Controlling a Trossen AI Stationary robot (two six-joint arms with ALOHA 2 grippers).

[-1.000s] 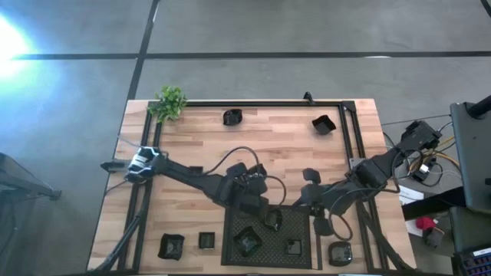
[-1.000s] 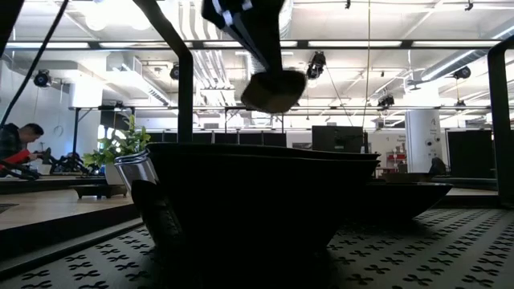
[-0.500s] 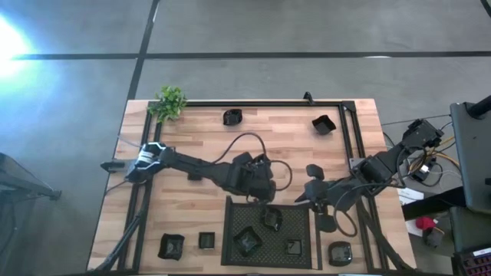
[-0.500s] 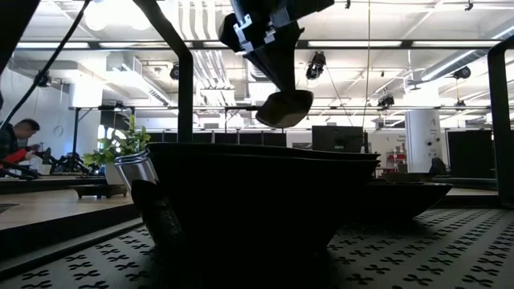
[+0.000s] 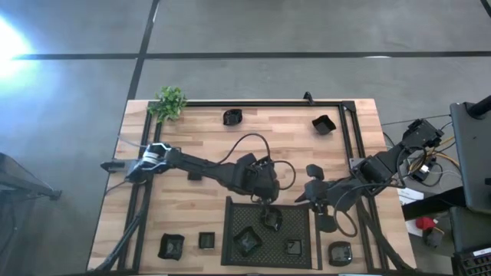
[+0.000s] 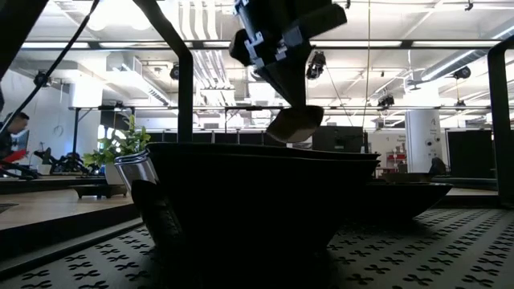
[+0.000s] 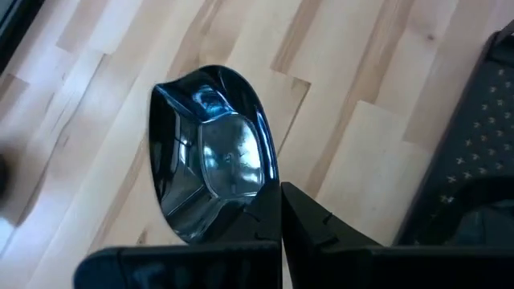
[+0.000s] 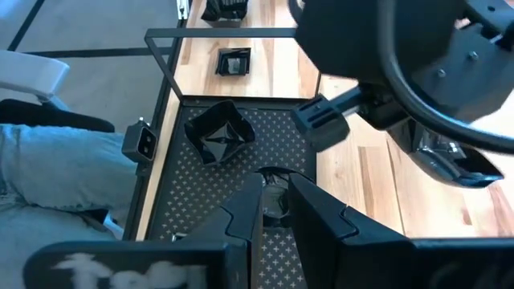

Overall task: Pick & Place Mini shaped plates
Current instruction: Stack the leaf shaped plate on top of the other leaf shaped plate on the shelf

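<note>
Light wood table (image 5: pixel 268 146): little plant (image 5: pixel 169 102) upper left, two mini plates (image 5: pixel 232 117) (image 5: pixel 324 124) along the top, mesh tray (image 5: pixel 265 234) bottom center, more plates (image 5: pixel 171 246) (image 5: pixel 205 241) (image 5: pixel 340 252) either side of it.

Beneath me the butcher-block table (image 5: pixel 268 134) has a pale plank top edged by a dark metal frame (image 5: pixel 349 126), and it stands on a grey concrete floor (image 5: pixel 307 27) crossed by dark seams, with a bright glare (image 5: pixel 11 38) at one side. Looking level across the table, I see an open workshop hall: a white ceiling with strip lights (image 6: pixel 450 44), exposed ducts (image 6: pixel 201 56) and hanging cables, a white column (image 6: pixel 418 132), and a person (image 6: pixel 12 132) seated at a far bench.
</note>
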